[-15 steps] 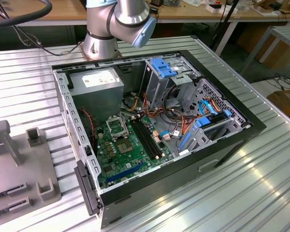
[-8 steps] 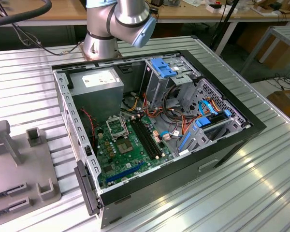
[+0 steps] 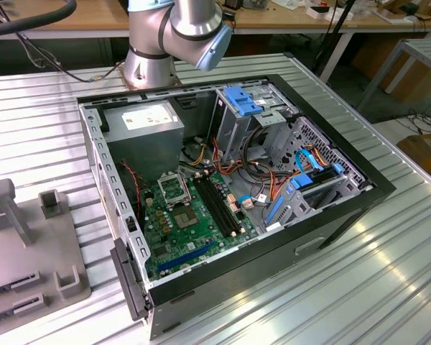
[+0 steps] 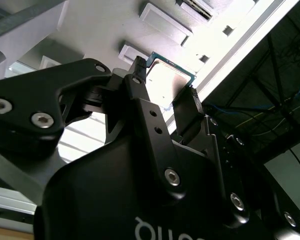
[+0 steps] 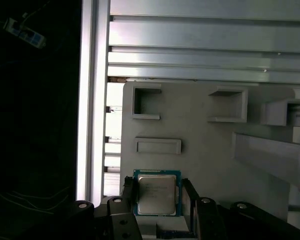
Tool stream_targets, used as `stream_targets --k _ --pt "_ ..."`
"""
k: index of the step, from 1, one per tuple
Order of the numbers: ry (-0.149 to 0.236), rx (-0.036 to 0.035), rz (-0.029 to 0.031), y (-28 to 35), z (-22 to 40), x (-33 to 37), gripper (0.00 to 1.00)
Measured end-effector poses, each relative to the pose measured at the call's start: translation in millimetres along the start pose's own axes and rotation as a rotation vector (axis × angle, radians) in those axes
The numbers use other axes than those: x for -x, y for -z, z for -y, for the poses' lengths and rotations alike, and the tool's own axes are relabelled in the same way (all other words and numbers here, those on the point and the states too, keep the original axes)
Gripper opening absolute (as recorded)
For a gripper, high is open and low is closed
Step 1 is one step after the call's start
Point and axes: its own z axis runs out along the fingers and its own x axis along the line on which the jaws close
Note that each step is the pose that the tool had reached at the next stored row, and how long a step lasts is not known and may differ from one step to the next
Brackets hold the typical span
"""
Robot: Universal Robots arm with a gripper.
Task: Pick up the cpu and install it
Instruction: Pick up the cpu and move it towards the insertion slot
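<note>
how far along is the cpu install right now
Early stage. Done: nothing is installed yet, and the socket in the open case looks empty. In hand: the tool grips the cpu by two opposite edges over the grey fixture plate; it is lifted clear. Left: the whole install into the socket.

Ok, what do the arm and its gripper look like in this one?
The arm is silver-grey metal with thick rounded joints, one closed by a pale blue cap. The gripper is matte black. It has two slim fingers on angular linkages, studded with silver hex screws. White lettering is partly visible on its body.
</note>
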Motion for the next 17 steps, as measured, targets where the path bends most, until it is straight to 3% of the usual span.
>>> stream_targets --k 17 --pt "0.000 0.0000 0.0001 5.3 -0.1 -0.3 0.47"
